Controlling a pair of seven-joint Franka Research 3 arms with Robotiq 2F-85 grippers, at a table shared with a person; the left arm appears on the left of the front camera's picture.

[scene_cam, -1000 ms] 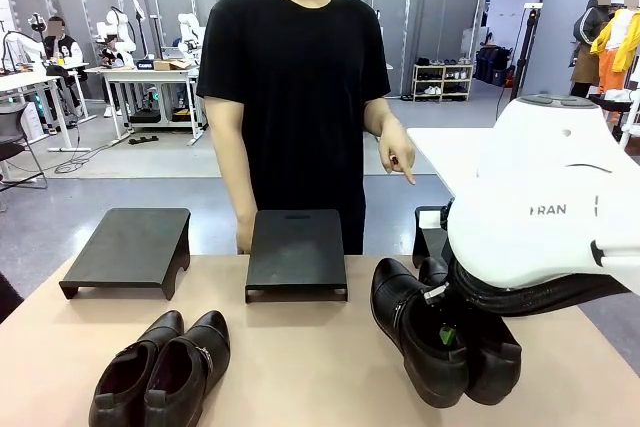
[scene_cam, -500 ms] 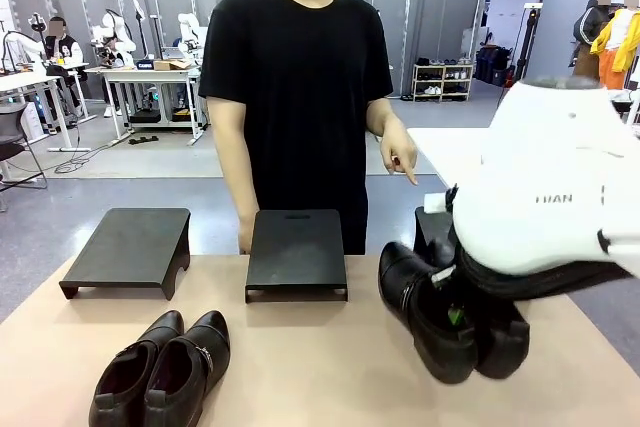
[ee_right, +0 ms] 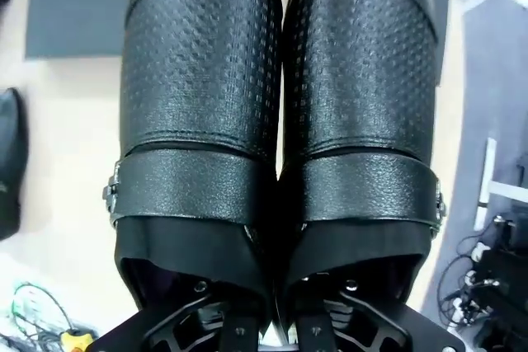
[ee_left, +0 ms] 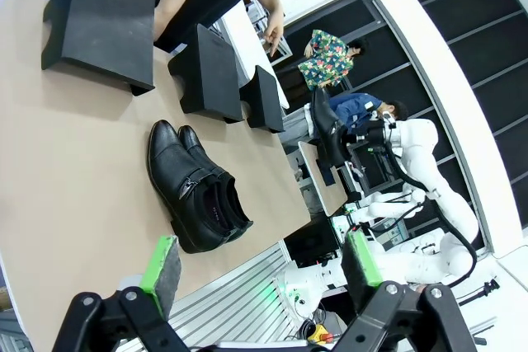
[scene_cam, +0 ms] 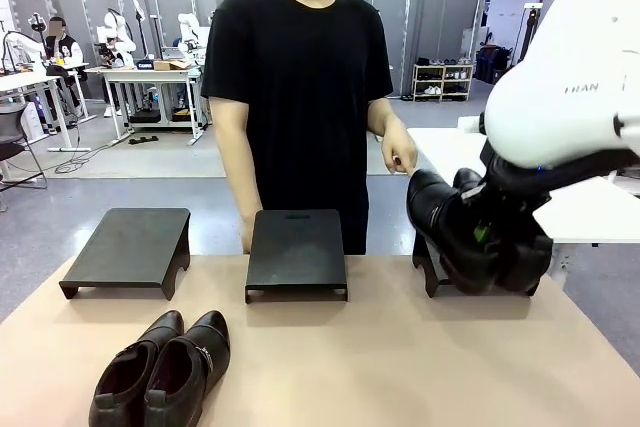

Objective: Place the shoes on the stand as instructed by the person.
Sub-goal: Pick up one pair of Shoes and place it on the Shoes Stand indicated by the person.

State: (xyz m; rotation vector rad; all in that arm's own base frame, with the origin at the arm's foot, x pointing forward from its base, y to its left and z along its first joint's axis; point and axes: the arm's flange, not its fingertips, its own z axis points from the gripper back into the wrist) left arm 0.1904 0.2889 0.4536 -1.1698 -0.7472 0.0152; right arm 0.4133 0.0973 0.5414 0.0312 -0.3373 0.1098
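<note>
Glossy black shoes (scene_cam: 160, 372), black stands (scene_cam: 297, 252), tan table (scene_cam: 330, 367), green claw pads (ee_left: 162, 261)

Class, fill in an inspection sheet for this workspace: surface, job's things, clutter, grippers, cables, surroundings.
Surface: tan table, three black stands; left stand and middle stand bare, right stand partly hidden.
Job's things: resting pair on the table, near left; raised pair held in the air near the right stand; person behind the table.
Clutter: nothing seen.
Grippers: right gripper shut on the raised pair; left gripper open, empty.
Cables: lead on the floor, far left.
Surroundings: desks, shoe shelf.
</note>
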